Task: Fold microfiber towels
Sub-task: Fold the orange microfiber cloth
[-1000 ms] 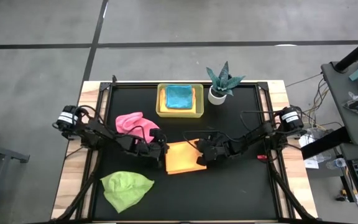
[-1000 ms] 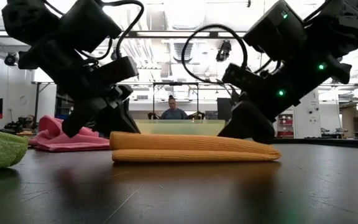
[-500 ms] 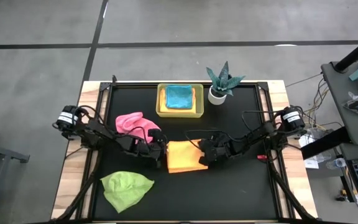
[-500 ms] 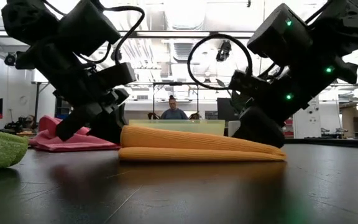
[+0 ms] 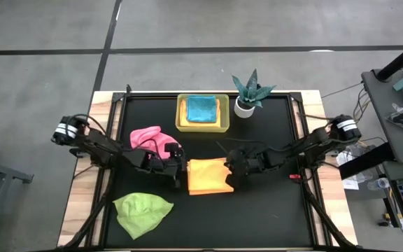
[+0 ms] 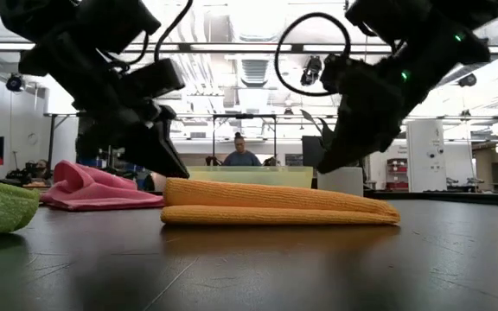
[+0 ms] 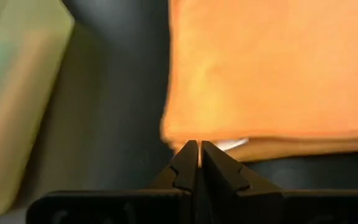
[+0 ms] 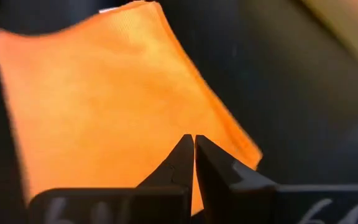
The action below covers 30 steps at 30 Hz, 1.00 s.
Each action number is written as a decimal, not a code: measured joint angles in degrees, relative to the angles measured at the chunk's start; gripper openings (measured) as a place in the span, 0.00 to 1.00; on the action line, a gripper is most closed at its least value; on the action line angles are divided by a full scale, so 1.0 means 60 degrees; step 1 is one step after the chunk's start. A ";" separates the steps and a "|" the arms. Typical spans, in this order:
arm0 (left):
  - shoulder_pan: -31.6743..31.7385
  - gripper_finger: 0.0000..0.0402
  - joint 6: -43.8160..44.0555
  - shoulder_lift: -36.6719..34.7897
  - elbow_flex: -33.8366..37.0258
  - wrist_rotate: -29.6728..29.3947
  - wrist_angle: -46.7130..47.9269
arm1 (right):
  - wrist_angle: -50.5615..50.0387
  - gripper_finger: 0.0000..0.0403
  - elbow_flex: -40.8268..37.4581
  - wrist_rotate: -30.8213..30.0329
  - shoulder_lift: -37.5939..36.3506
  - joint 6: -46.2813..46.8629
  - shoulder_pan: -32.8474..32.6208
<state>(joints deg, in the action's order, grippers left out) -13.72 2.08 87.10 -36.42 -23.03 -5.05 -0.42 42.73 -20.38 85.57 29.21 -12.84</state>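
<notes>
High view shows the orange towel (image 5: 208, 176) folded between both closed, empty jaws, while the pink towel (image 5: 150, 138) and green towel (image 5: 143, 212) lie crumpled.

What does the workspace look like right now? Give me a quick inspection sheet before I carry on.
Surface: black table top in a wooden frame.
Job's things: orange towel lies folded at the centre; pink towel and green towel lie crumpled on the left side; blue towel lies in the yellow tray.
Clutter: potted plant beside the tray.
Grippers: left gripper shut at the orange towel's left edge; right gripper shut above its right edge; neither holds cloth.
Cables: black loops on both arms, off the table.
Surroundings: a person sits far behind the table.
</notes>
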 joint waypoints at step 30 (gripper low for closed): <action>-0.1020 0.02 0.1324 0.2187 -0.0011 0.3750 -0.3527 | -0.1550 0.39 0.0034 0.3055 -0.0220 0.3158 0.0731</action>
<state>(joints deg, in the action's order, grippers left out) -19.83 10.02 100.22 -36.49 -0.53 -26.22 -9.72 42.94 -2.05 84.25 48.16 -8.45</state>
